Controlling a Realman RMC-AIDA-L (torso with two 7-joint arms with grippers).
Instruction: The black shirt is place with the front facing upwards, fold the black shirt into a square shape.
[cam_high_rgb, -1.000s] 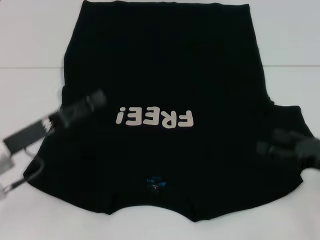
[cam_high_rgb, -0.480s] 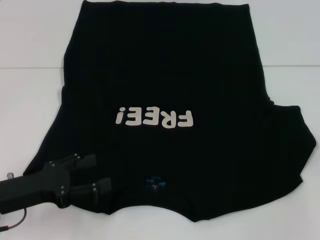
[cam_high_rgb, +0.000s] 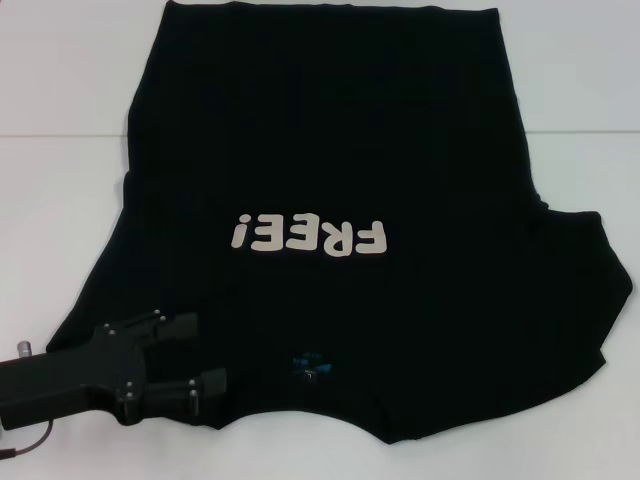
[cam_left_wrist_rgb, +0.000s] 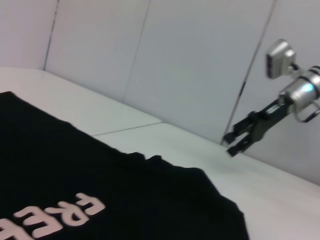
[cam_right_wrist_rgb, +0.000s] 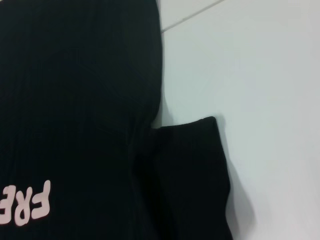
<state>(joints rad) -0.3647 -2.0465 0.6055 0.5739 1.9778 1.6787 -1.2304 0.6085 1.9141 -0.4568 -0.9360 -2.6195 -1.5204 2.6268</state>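
Observation:
The black shirt (cam_high_rgb: 330, 130) lies flat on the white table, collar toward me, with the cream letters "FREE!" (cam_high_rgb: 310, 236) face up and a small blue neck label (cam_high_rgb: 308, 365). My left gripper (cam_high_rgb: 208, 352) is open, low over the shirt's near left shoulder, with its fingers pointing toward the collar. My right gripper is out of the head view. It shows in the left wrist view (cam_left_wrist_rgb: 230, 145), raised above the table beyond the shirt's right sleeve, fingers apart and empty. The shirt also shows in the left wrist view (cam_left_wrist_rgb: 75, 165) and the right wrist view (cam_right_wrist_rgb: 75, 100).
The white table (cam_high_rgb: 60, 90) shows bare on both sides of the shirt, with a seam line (cam_high_rgb: 60, 134) across it. The right sleeve (cam_right_wrist_rgb: 190, 165) lies spread on the table. A pale wall (cam_left_wrist_rgb: 150, 60) stands behind the table.
My left gripper has swung from the left sleeve down to the near left shoulder and then crept slightly toward the collar. My right gripper has left the head view.

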